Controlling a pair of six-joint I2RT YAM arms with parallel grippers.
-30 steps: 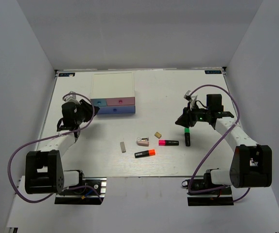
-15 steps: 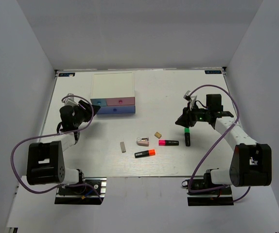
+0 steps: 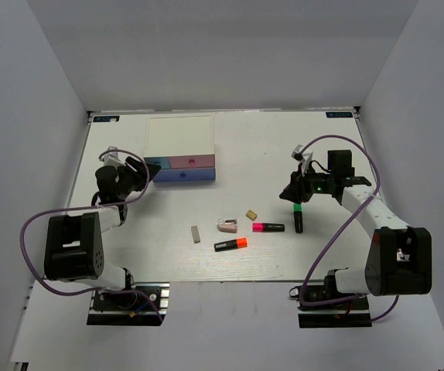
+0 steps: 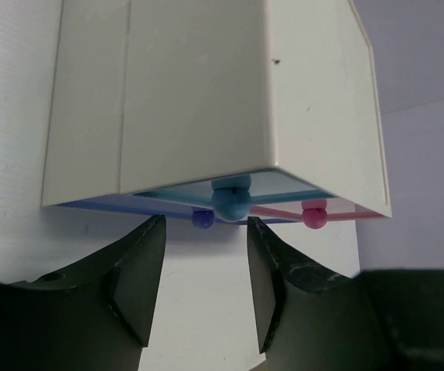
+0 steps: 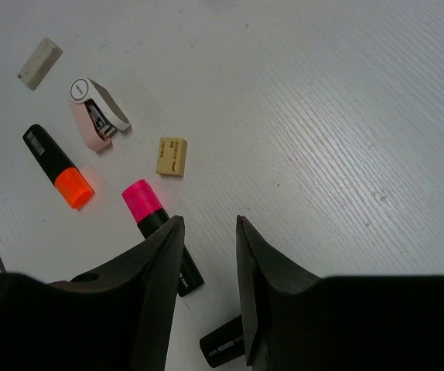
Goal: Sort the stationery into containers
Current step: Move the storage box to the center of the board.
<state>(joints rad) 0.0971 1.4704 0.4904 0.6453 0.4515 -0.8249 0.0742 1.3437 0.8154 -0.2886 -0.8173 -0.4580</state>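
My left gripper point(image 4: 204, 232) had its jaws apart, nothing held, lined up on the light-blue knob point(image 4: 231, 202) of the box point(image 4: 199, 93) at the far left of the table point(image 3: 346, 154), close but not touching. The dark-blue knob point(image 4: 201, 219) and pink knob point(image 4: 313, 216) sat beside it, all drawers closed. The knob looked small, round and slick, so pinch it squarely; the box looked light and might slide when pulled. Mid-table, loose: grey eraser point(image 3: 196, 234), orange highlighter point(image 3: 230, 244), pinkish-white piece point(image 3: 227, 225), tan block point(image 3: 251, 215), pink highlighter point(image 3: 268, 227), green highlighter point(image 3: 298, 219). The highlighters were probably light, stiff and apt to roll; grip across mid-barrel. My right gripper point(image 5: 206, 224) hung over the green one, jaws apart, empty.
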